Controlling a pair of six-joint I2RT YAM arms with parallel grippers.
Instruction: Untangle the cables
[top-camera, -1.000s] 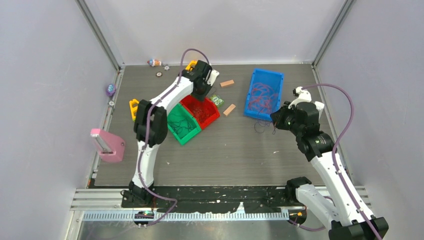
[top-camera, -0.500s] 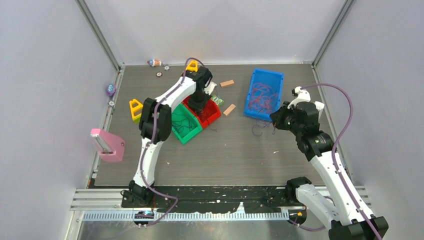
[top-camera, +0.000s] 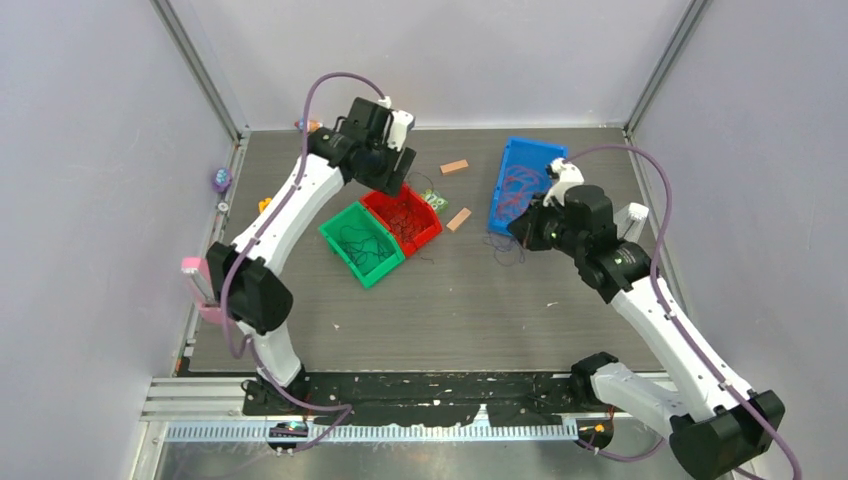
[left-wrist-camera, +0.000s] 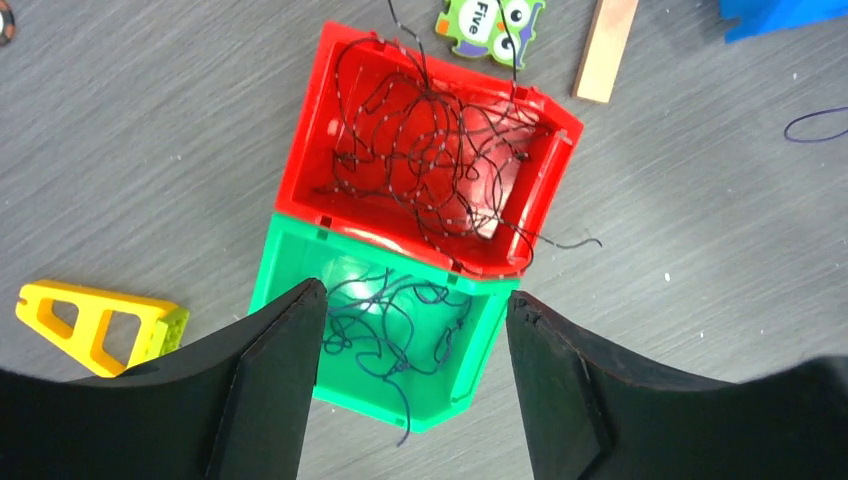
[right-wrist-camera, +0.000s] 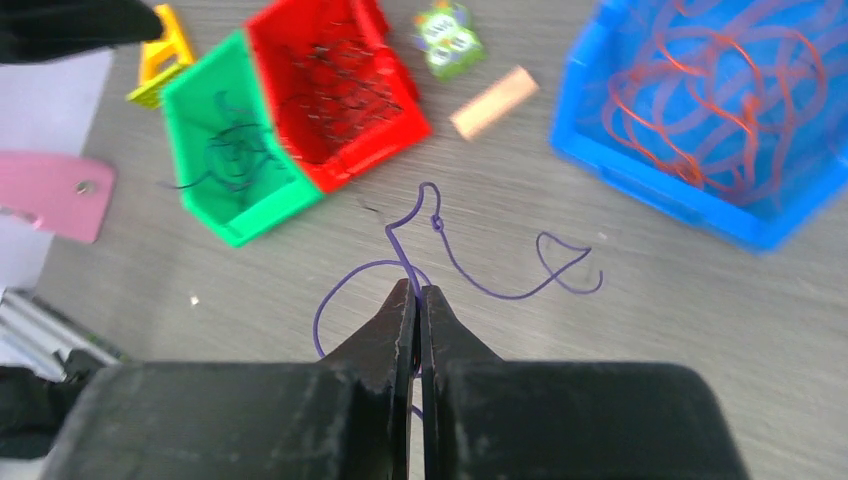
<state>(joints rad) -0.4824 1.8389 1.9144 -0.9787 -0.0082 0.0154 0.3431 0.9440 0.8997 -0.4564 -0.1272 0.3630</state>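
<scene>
- The cables lie in four places: one purple cable (right-wrist-camera: 436, 222) hanging from the right gripper above the table (right-wrist-camera: 650, 330), an orange-red tangle in the blue bin, and dark tangles in the red bin and the green bin (left-wrist-camera: 266, 270).
- The step in hand, as I judge it, is sorting one freed strand. The right gripper (right-wrist-camera: 417, 290) has its jaws clamped on the purple cable.
- The left gripper (left-wrist-camera: 415, 296) hangs above the red and green bins, jaws apart, holding nothing.
- The next move probably calls for a clean lift — the loops must not catch.
- Count: three bins, two wooden blocks (top-camera: 455, 166), one separate cable. The tangled strands I cannot count.
</scene>
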